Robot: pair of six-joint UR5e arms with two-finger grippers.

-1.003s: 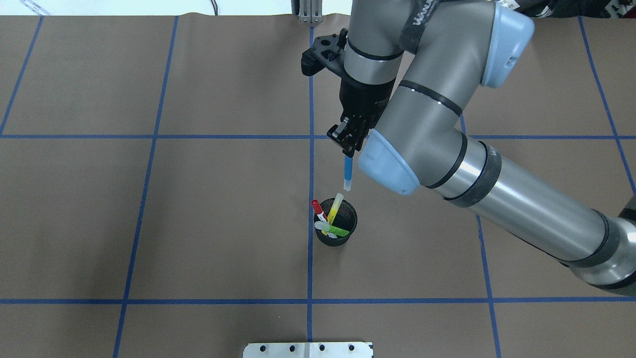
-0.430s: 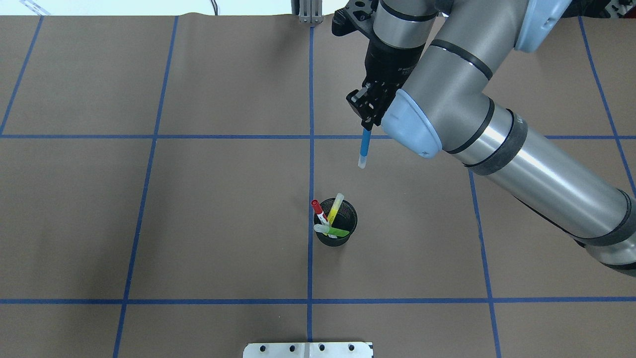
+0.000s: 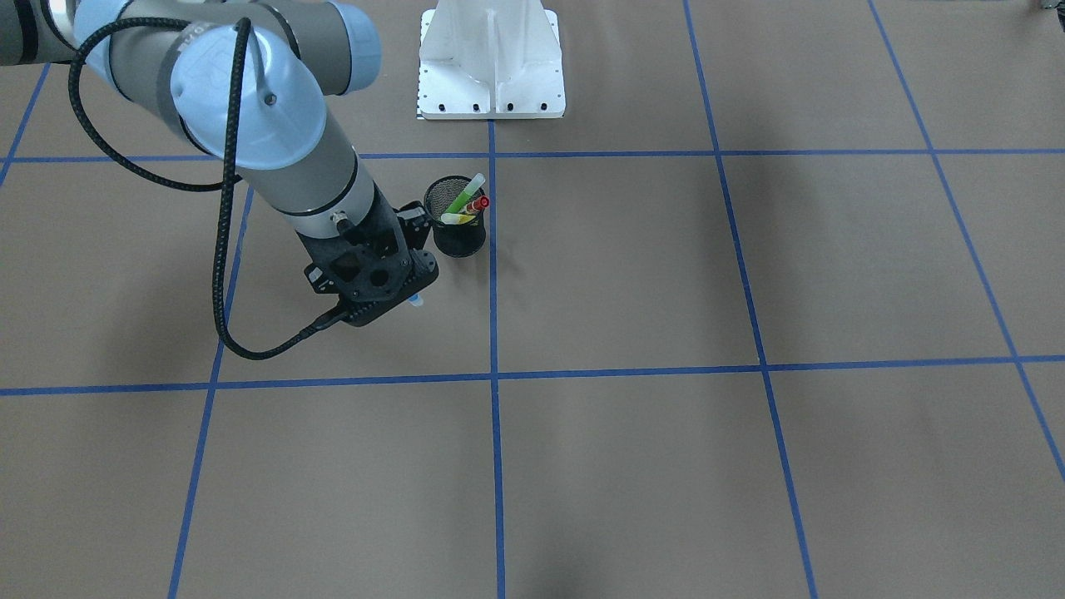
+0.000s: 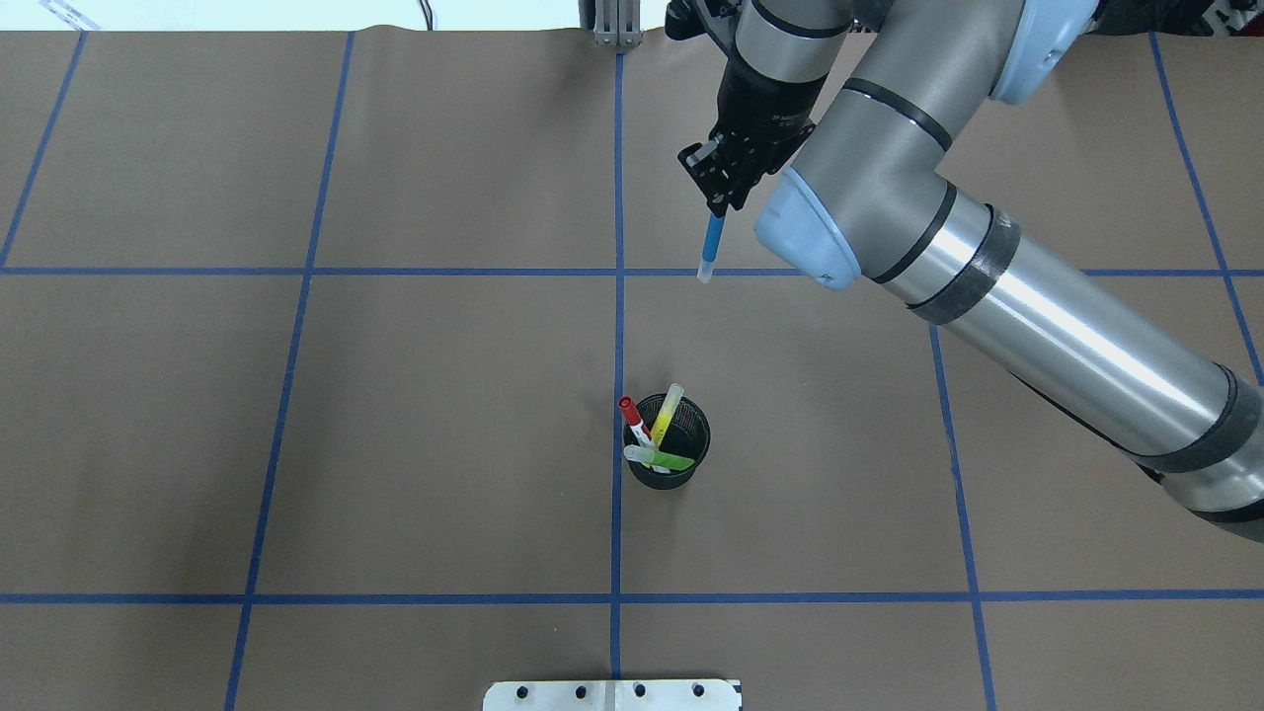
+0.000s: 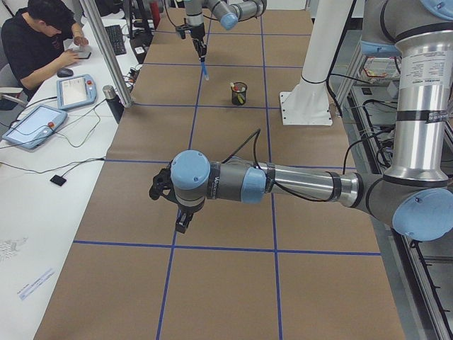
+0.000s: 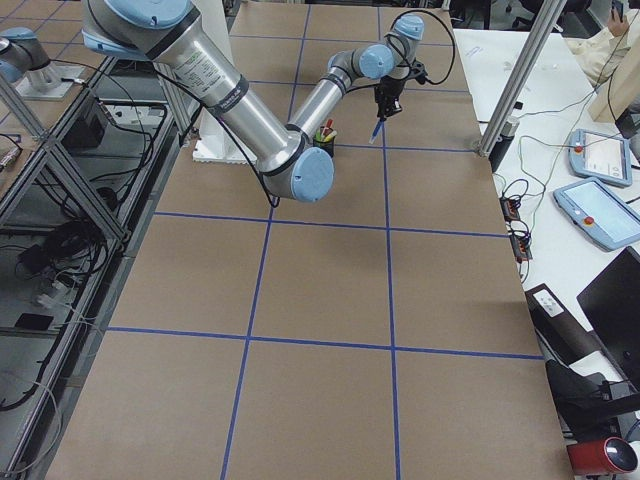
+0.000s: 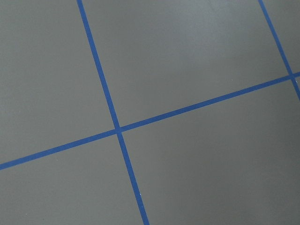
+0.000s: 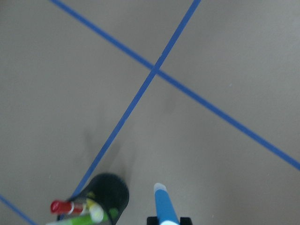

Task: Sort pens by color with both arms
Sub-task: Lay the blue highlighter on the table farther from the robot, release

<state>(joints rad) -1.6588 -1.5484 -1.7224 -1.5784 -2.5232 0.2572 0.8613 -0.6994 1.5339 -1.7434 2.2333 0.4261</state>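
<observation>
Right gripper [image 4: 718,200] is closed on the upper end of the blue pen [image 4: 710,245], which hangs below it, pale end down, over the brown table [image 4: 444,395] and well apart from the cup. Its arm [image 4: 1037,306] reaches in across the table. Nearer the other end, the left arm [image 5: 297,185] lies low; its gripper [image 5: 182,221] shows only from the side, so I cannot tell whether it is open. Beside a tape line, the black mesh cup [image 4: 702,427] holds the red pen [image 4: 632,415], yellow pen [image 4: 670,408] and green pen [image 4: 674,460].
</observation>
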